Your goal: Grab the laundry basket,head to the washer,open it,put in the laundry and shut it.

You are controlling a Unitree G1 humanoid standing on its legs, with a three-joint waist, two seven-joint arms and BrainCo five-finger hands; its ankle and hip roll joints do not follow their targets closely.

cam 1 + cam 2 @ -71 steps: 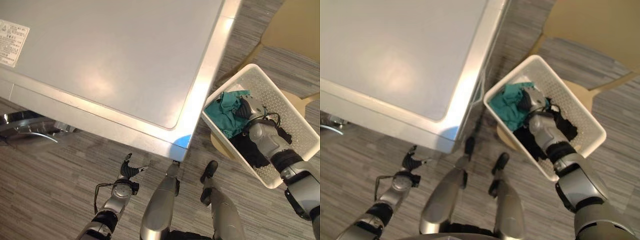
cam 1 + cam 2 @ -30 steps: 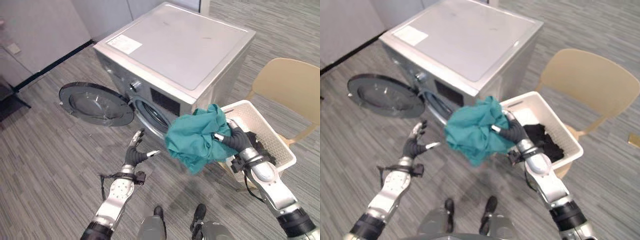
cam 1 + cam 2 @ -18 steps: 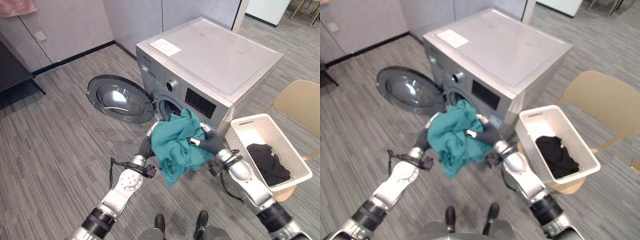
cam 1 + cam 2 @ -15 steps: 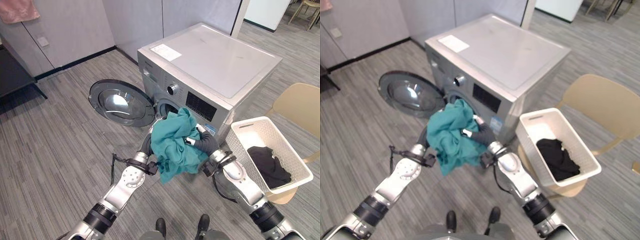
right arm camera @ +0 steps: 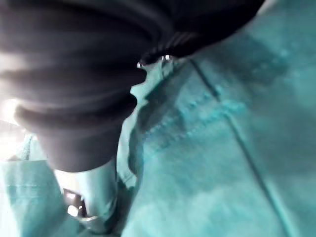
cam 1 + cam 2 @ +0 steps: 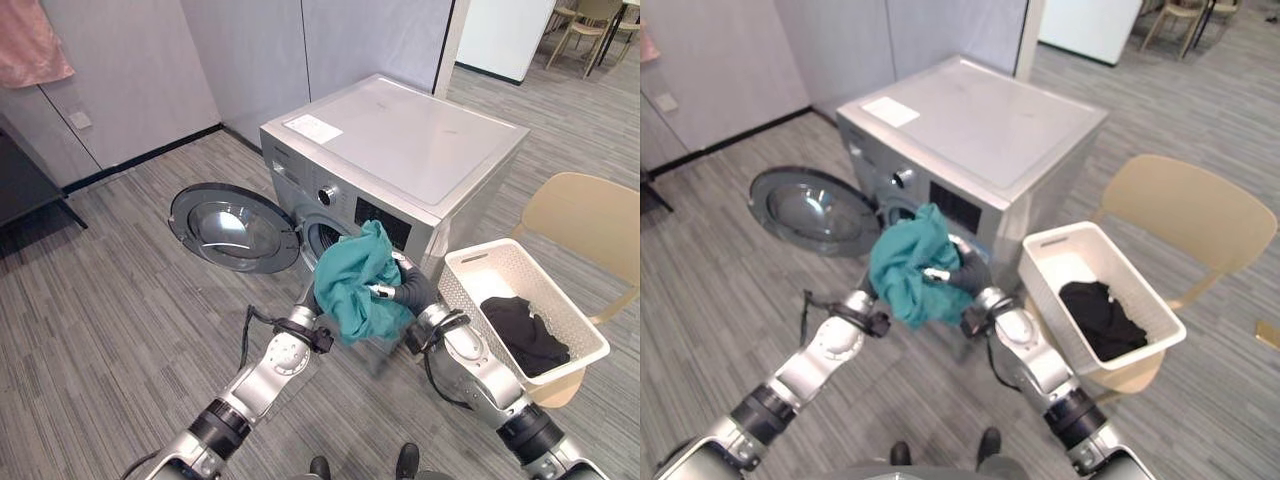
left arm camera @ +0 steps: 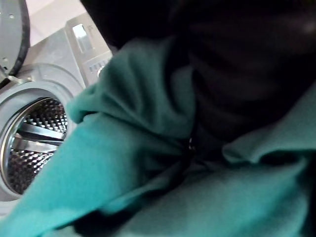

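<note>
left eye view: right hand [image 6: 412, 292] fingers letting go of teal garment [image 6: 355, 285], held just before washer [image 6: 400, 150] opening | left hand [image 6: 306, 297] behind the cloth, fingers cannot tell | left wrist view: drum [image 7: 27, 143] beside garment | laundry basket [image 6: 560, 300] right of washer, black clothes [image 6: 525, 335] inside

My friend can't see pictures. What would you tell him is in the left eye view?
A robot's left hand is behind a bunched teal cloth that its right hand is letting go of, in front of a silver washer with its round door open. A white basket with dark clothes sits on a tan chair.
</note>
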